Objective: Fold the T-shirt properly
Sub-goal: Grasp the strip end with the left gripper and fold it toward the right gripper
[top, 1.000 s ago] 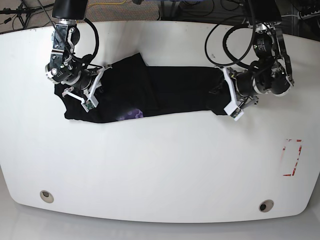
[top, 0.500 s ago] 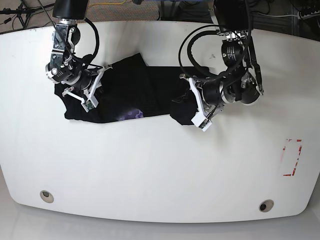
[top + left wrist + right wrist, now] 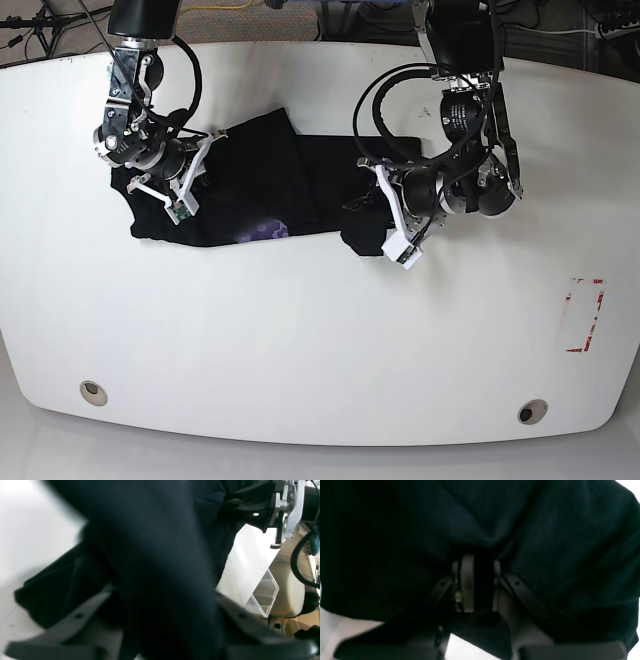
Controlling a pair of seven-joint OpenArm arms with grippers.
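Note:
The T-shirt (image 3: 260, 180) lies bunched as a black band across the far half of the white table (image 3: 320, 330), with a bit of purple print (image 3: 262, 230) at its front edge. My right gripper (image 3: 190, 180) is shut on its left end; in the right wrist view the fingers (image 3: 467, 580) pinch a fold of black cloth (image 3: 545, 542). My left gripper (image 3: 385, 228) holds the shirt's right end, which is doubled over toward the middle. Blurred black cloth (image 3: 162, 555) fills the left wrist view and runs down between the fingers (image 3: 82, 612).
A red marked rectangle (image 3: 585, 315) sits at the table's right. Two round holes (image 3: 92, 390) (image 3: 532, 411) lie near the front edge. A clear plastic box (image 3: 262, 600) stands beyond the table edge in the left wrist view. Cables hang behind the table.
My left gripper has carried the shirt's right end leftward, a little way toward the middle, shortening the band. The right arm has barely moved.

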